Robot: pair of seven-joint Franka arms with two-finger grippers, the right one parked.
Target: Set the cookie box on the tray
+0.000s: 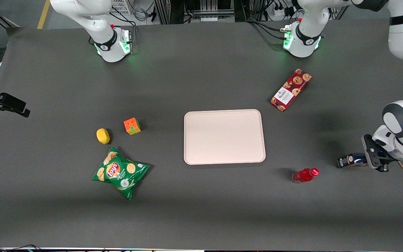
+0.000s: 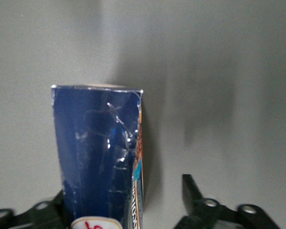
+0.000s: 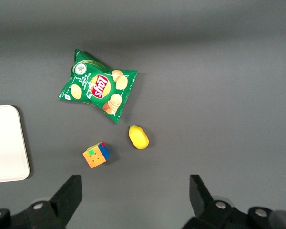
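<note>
Front view, counted from the camera outward: one green chip bag (image 1: 120, 172) and one red bottle (image 1: 305, 175) lying on its side sit nearest on the dark desk (image 1: 201, 217). A little farther from the camera comes the one dark blue cookie box (image 1: 352, 161), lying on the desk toward the working arm's end, well apart from the tray. The tool (image 1: 374, 157) is at the end of this box; in the left wrist view the box (image 2: 97, 157) lies between the two spread fingers (image 2: 193, 193), touching one side while a clear gap of desk shows between the box and the other finger, so the tool is not pinching it. Farther on are one yellow lemon (image 1: 103, 135) and one small colour cube (image 1: 132, 126), just beside each other toward the parked arm's end. In the middle of the desk lies the one pale tray (image 1: 224, 136), and nothing sits in it. Farthest of the loose things is one red cookie box (image 1: 291, 89), lying flat and angled, well apart from the tray's corner.
</note>
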